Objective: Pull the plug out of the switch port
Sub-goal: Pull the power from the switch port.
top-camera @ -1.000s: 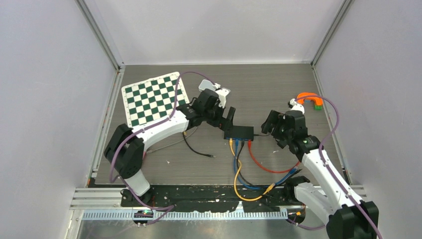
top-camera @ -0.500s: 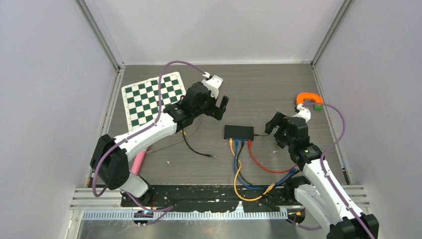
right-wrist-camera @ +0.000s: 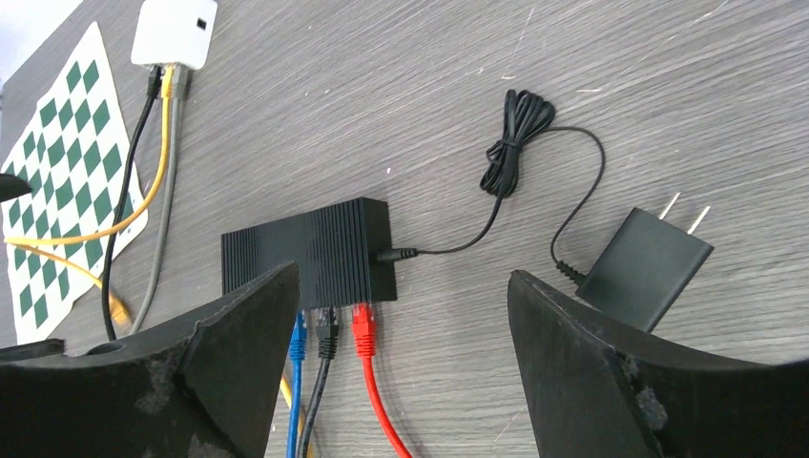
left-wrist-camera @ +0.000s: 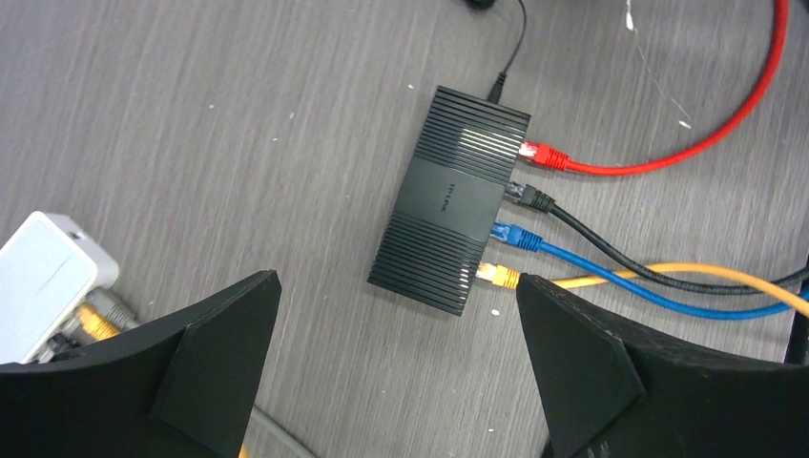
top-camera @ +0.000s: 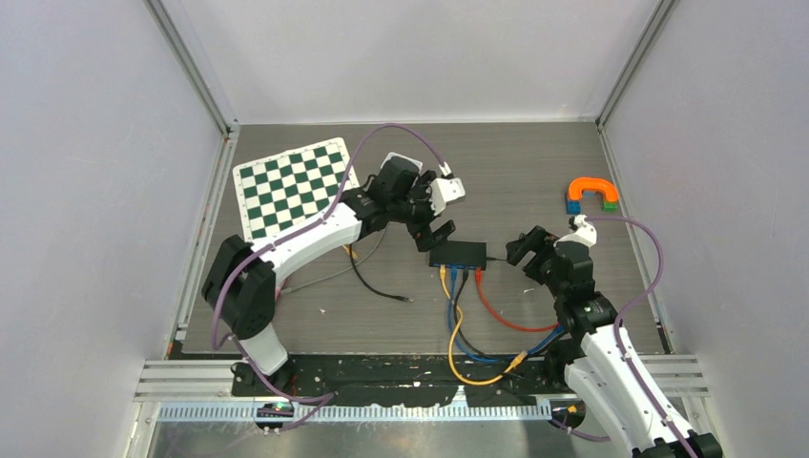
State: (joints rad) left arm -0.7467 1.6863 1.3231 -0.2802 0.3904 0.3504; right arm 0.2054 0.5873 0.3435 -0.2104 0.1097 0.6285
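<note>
Black ribbed switch box (top-camera: 457, 253) sits centre of the grey wood-grain table (top-camera: 515, 162), four coloured cables (left-wrist-camera: 531, 197) plugged into its near edge; green-white checkered board (top-camera: 294, 187) back-left, orange horseshoe block (top-camera: 592, 194) back-right.

You see a black, ribbed switch (left-wrist-camera: 448, 196) at frame centre. To its right: red cable (left-wrist-camera: 620, 172), black cable (left-wrist-camera: 558, 212), blue cable (left-wrist-camera: 534, 243), yellow cable (left-wrist-camera: 687, 270). Upper left in the top view, the checkerboard (top-camera: 291, 186) is green-and-white; the table (top-camera: 515, 162) is grey woodgrain.

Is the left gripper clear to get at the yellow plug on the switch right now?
Probably yes. The left gripper hangs open over the switch, and the yellow plug sits at the end of the row; only the blue plug crowds it.
</note>
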